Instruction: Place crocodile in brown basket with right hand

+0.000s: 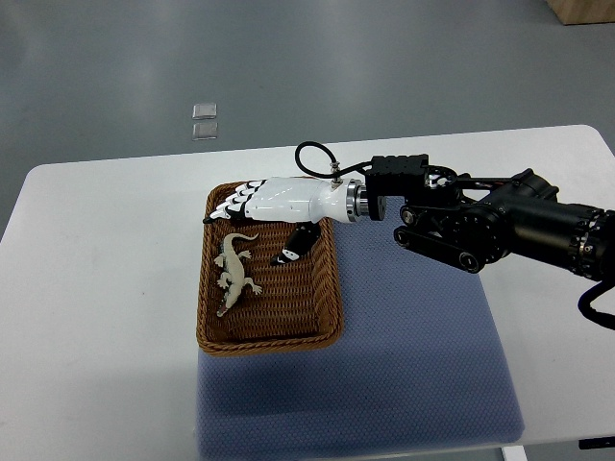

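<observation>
A pale grey toy crocodile point(232, 270) lies inside the brown wicker basket point(327, 307), along its left side, head toward the near end. My right hand point(252, 215) hovers over the far part of the basket, just above and beyond the crocodile's tail. Its white fingers point(233, 205) are stretched out toward the left and its thumb point(292, 248) hangs down over the basket's middle. Nothing is held in it. The black right arm point(500, 226) reaches in from the right edge.
The basket stands on a blue-grey mat point(404, 365) laid on the white table point(96, 288). Two small clear squares point(204, 120) lie on the grey floor beyond the table. A wooden box corner point(586, 10) shows at the top right.
</observation>
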Tool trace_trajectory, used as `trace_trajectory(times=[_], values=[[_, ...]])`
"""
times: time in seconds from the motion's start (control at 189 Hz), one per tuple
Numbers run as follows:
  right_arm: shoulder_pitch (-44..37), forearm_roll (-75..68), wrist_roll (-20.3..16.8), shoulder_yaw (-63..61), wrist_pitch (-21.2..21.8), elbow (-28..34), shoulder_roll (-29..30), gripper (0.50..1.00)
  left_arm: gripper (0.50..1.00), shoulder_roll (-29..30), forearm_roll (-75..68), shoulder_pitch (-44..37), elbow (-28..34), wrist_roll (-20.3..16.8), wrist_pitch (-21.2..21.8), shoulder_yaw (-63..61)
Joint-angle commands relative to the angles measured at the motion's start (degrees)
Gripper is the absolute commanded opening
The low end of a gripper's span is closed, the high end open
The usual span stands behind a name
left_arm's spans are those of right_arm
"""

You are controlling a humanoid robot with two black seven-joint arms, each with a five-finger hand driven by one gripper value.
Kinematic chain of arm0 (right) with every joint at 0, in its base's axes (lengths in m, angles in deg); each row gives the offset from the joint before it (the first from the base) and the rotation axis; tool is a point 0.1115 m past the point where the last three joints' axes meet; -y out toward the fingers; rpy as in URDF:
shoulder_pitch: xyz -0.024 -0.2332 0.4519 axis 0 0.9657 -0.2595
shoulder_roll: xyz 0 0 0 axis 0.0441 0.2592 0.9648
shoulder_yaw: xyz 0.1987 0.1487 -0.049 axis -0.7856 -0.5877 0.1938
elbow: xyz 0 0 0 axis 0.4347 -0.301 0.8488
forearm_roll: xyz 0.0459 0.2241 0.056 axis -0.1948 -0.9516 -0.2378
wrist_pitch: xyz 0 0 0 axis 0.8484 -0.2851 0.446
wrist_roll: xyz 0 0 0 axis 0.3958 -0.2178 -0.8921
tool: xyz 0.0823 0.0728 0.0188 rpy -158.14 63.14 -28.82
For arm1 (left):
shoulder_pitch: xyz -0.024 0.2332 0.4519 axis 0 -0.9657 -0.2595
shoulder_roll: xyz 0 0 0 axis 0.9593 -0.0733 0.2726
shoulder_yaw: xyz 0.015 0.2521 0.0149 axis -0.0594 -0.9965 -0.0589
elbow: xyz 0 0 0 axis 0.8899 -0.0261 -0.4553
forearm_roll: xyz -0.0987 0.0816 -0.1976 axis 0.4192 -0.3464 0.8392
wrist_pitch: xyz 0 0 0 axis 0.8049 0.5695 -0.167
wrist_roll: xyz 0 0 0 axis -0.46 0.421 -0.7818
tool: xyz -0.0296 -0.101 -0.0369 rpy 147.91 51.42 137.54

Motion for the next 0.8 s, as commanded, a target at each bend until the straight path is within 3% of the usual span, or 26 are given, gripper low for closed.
trace_trajectory(times=[0.0, 0.17, 0.334, 0.557, 0.795], values=[[0.0, -0.4, 0.0, 0.0, 0.0, 0.0, -0.5, 0.928, 1.0, 0.0, 0.0, 0.0, 0.1, 0.0, 0.0, 0.0], [-0.3, -1.7, 0.0, -1.0, 2.4, 0.0, -1.6, 0.926, 1.0, 0.0, 0.0, 0.0, 0.0, 0.0, 0.0, 0.0], [-0.7, -13.0, -0.2, -6.6, 11.6, 0.0, -5.3, 0.926, 1.0, 0.0, 0.0, 0.0, 0.0, 0.0, 0.0, 0.0], [1.8, -30.8, -7.6, -17.9, 24.2, -0.1, -12.1, 0.926, 1.0, 0.0, 0.0, 0.0, 0.0, 0.0, 0.0, 0.0], [8.6, -51.9, -17.9, -23.8, 28.3, -1.6, -16.0, 0.928, 1.0, 0.0, 0.0, 0.0, 0.0, 0.0, 0.0, 0.0]])
